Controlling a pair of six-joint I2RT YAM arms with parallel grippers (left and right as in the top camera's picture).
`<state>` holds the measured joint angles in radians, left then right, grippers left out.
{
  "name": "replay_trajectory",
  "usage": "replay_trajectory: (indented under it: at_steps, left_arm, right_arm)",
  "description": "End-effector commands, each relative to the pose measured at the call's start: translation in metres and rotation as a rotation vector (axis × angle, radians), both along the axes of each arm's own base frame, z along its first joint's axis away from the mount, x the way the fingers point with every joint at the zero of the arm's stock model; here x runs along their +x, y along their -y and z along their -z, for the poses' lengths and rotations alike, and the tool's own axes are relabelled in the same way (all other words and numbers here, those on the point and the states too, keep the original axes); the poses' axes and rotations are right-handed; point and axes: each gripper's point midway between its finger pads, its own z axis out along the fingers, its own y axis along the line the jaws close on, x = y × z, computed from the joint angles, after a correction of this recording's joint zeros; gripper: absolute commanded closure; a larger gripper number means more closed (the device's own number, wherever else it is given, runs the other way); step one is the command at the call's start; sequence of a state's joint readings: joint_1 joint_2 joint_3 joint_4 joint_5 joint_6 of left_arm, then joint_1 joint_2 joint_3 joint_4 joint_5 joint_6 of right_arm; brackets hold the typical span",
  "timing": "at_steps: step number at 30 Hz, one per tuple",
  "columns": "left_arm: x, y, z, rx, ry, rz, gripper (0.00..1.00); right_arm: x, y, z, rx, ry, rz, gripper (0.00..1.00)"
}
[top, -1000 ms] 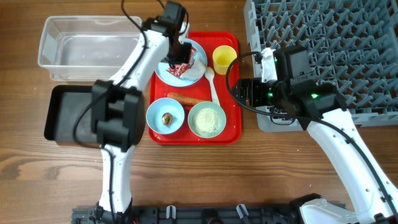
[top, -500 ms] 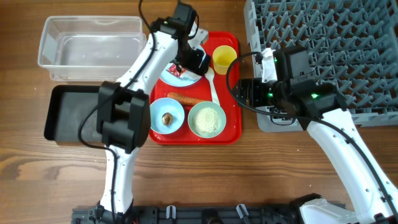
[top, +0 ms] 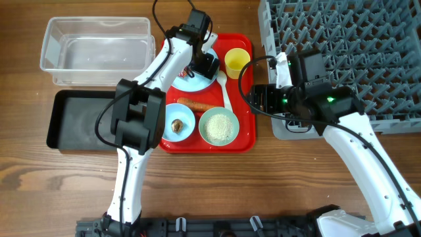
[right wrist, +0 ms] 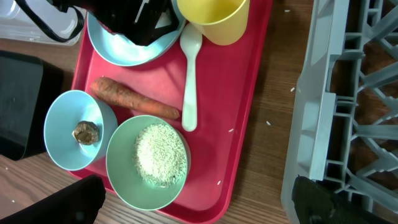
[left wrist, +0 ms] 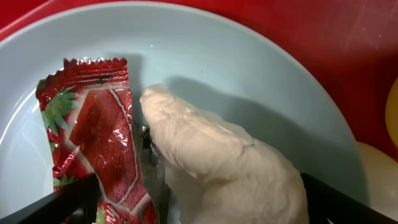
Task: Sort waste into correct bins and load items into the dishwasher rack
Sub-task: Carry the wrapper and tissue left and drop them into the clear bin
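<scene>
The left tool [top: 205, 64] hangs over the light blue plate [left wrist: 267, 74], fingers spread, pinching nothing. The red wrapper [left wrist: 93, 143] lies just ahead on the plate, off-centre toward one finger, long axis pointing away, touching the white tissue [left wrist: 211, 168] (overhead, the arm hides part of the wrapper). The right tool [right wrist: 199, 208], also spread and empty, sits farther off.

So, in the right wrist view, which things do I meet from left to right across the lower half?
black tray → blue bowl → green bowl → rack
</scene>
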<state>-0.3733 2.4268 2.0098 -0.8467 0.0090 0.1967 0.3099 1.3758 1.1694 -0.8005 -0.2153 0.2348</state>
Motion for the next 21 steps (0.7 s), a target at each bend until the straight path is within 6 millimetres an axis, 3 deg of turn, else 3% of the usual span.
replay_trajectory:
  at_steps: [1,2,4,5,8,10,12,16,17,18,20,21]
  left_arm:
    - [-0.014,-0.011,0.05,0.049,-0.096,-0.008,0.26]
    - [-0.014,-0.011,0.05,0.049,-0.096,-0.008,0.53]
    - [-0.014,-0.011,0.05,0.049,-0.097,-0.01,0.91]
    - [-0.014,-0.012,0.05,0.046,-0.098,-0.028,0.96]
    - [-0.016,-0.016,0.038,0.046,-0.105,-0.108,0.96]
    - [-0.014,-0.018,0.011,0.028,-0.092,-0.15,0.96]
    - [-0.01,-0.021,-0.031,-0.002,-0.048,-0.188,0.96]
    - [-0.002,-0.052,-0.147,-0.097,0.127,-0.283,0.96]
    - [-0.001,-0.074,-0.184,-0.123,0.197,-0.322,0.96]
    - [0.001,-0.091,-0.2,-0.133,0.231,-0.354,0.96]
    - [0.006,-0.136,-0.214,-0.132,0.263,-0.439,0.96]
    - [0.011,-0.168,-0.209,-0.124,0.264,-0.501,0.96]
  right_arm:
    - [0.005,0.0,-0.003,-0.006,0.011,0.011,0.0]
    - [0.004,0.0,-0.003,-0.007,0.011,0.011,0.0]
    - [0.004,0.0,-0.003,-0.007,0.011,0.011,0.0]
    - [0.004,0.0,-0.003,-0.007,0.011,0.011,0.0]
    - [0.004,0.0,-0.003,-0.008,0.009,0.011,0.0]
    - [0.005,0.0,-0.004,-0.006,0.014,0.011,0.0]
    - [0.005,0.0,-0.004,-0.006,0.015,0.011,0.0]
    - [0.006,-0.001,-0.004,-0.006,0.022,0.007,0.0]
    - [0.007,-0.001,-0.005,-0.006,0.024,0.007,0.0]
    - [0.007,-0.001,-0.005,-0.006,0.025,0.007,0.0]
    - [0.007,-0.001,-0.005,-0.007,0.025,0.005,0.0]
    - [0.007,-0.001,-0.005,-0.006,0.025,0.005,0.0]
